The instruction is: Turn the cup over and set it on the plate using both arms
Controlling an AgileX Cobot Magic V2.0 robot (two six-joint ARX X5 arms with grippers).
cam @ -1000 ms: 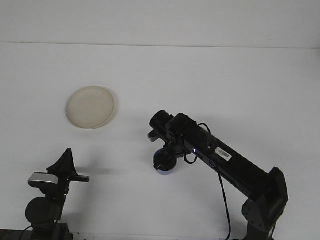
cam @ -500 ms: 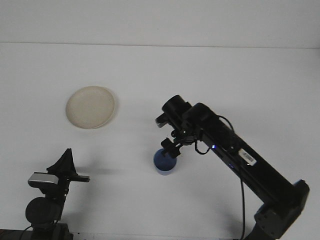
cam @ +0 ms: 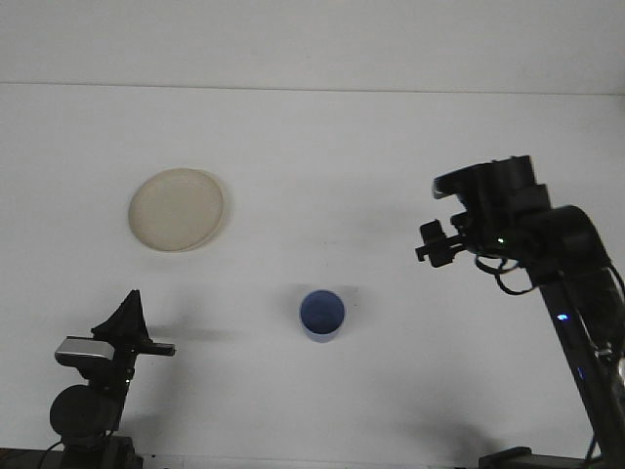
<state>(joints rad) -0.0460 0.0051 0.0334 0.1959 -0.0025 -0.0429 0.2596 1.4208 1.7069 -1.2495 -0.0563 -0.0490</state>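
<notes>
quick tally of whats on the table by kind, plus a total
cup: 1 (blue, upright, open end up)
plate: 1 (cream, nothing on it)
total: 2

The blue cup (cam: 321,315) stands alone on the white counter (cam: 322,147), with open surface on every side. Bare counter separates it from the plate (cam: 177,209). The right gripper (cam: 436,243) hangs well apart.
</notes>
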